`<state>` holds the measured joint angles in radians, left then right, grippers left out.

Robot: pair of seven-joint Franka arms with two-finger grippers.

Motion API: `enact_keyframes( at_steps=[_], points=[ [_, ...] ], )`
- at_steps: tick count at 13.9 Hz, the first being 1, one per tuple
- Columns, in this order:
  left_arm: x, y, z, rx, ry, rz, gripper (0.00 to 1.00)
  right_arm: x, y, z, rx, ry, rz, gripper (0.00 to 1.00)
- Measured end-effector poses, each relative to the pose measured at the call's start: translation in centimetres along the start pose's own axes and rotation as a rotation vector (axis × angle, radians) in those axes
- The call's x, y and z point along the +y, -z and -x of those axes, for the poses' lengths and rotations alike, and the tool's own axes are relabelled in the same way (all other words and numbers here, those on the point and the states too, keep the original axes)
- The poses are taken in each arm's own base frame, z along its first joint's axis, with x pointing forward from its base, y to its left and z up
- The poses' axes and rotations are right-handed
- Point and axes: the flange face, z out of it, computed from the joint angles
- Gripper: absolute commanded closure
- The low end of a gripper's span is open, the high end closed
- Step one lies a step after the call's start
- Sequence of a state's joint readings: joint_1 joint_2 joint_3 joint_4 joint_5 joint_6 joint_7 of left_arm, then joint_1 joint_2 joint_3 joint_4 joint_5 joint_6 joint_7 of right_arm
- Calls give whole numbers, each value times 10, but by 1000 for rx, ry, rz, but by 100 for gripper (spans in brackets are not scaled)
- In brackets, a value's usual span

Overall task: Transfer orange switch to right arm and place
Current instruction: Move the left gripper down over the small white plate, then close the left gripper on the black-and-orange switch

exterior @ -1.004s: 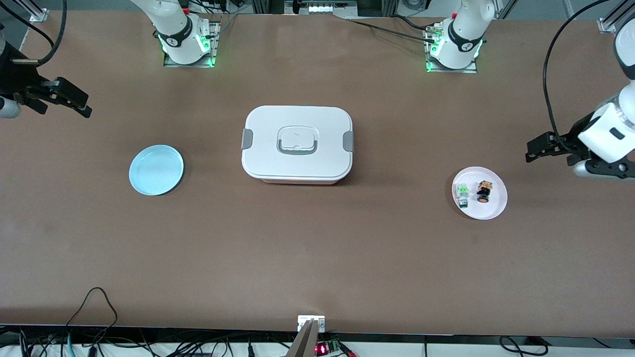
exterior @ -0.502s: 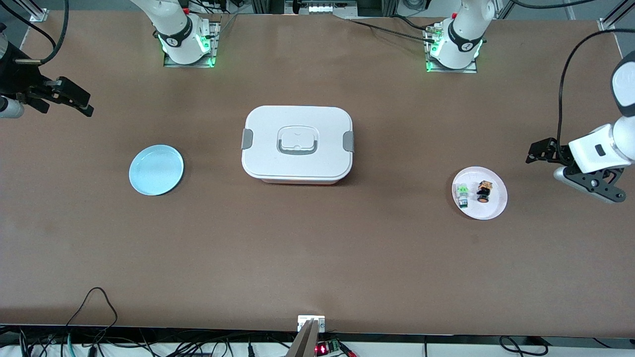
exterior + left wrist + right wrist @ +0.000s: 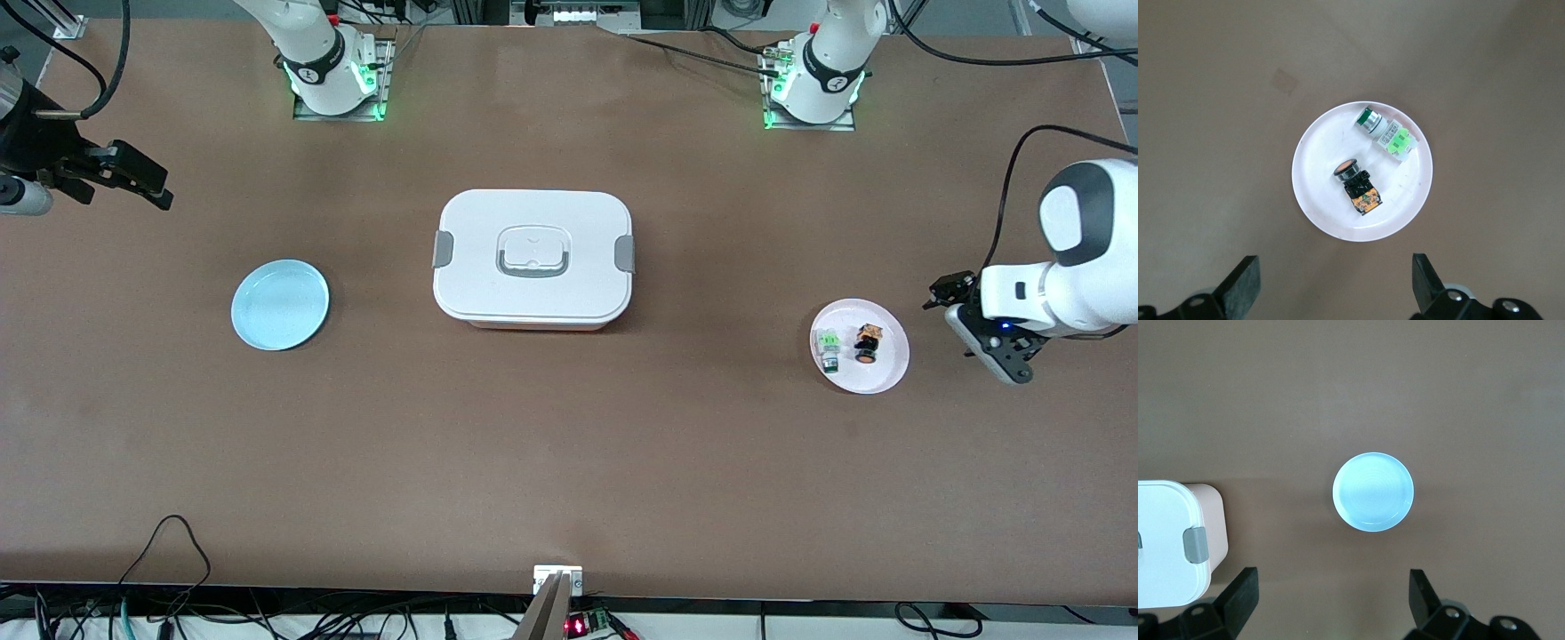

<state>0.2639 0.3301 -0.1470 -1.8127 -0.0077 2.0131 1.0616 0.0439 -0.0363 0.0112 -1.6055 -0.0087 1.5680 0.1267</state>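
The orange switch (image 3: 868,343) (image 3: 1358,187), a tiny black block with orange parts, lies on a small white plate (image 3: 890,370) (image 3: 1317,175) toward the left arm's end of the table. A green-and-white component (image 3: 829,348) (image 3: 1386,131) lies beside it on the same plate. My left gripper (image 3: 953,298) (image 3: 1336,281) hangs open and empty over the bare table just beside that plate, apart from it. My right gripper (image 3: 145,178) (image 3: 1331,595) is also open and empty, in the air over the right arm's end of the table, and it waits.
A large white lidded box (image 3: 533,258) (image 3: 1168,540) stands mid-table. A light blue plate (image 3: 280,304) (image 3: 1373,491) holding nothing lies between the box and the right arm's end. Cables run along the table's edge nearest the front camera.
The left arm has swung its wrist round and lowered its gripper toward the white plate. The right gripper has barely shifted. Both stay open.
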Motion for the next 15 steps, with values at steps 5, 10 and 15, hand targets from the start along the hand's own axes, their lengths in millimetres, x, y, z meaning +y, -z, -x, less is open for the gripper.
enact_keyframes(
  at_steps=[5,10,15],
  points=[
    [-5,-62,2,27,-343,-54,0,0,-1,0,-1,0,0,0],
    [9,-113,3,25,-747,-63,0,0,-1,0,-2,1,0,0],
    [26,-156,6,27,-916,-42,0,0,-1,0,-3,1,0,0]
  ],
)
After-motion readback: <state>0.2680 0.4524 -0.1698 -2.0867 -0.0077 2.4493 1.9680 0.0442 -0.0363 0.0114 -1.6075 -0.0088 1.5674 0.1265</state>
